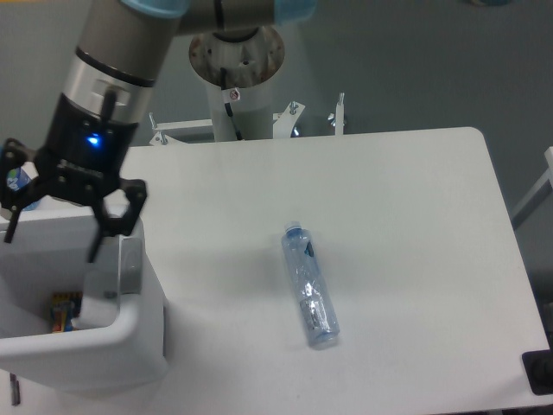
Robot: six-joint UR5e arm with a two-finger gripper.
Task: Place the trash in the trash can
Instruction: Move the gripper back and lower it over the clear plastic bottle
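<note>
The trash can (95, 344), a white bin with a thick rounded rim, stands at the table's left front corner. My gripper (50, 244) hangs over its opening, open, with the fingers spread wide and nothing between them. Inside the bin lies a pale whitish shape (93, 304) that looks like the crumpled wrapper, beside some colourful scraps (62, 313). The slim clear plastic bottle (309, 285) with a pale blue cap lies on its side on the table, well to the right of the bin and away from the gripper.
A bottle with a bright blue label (17, 178) peeks out behind the gripper at the far left. The arm's base column (237, 60) and metal brackets (337, 114) stand beyond the table's back edge. A dark object (540, 372) sits at the lower right corner.
</note>
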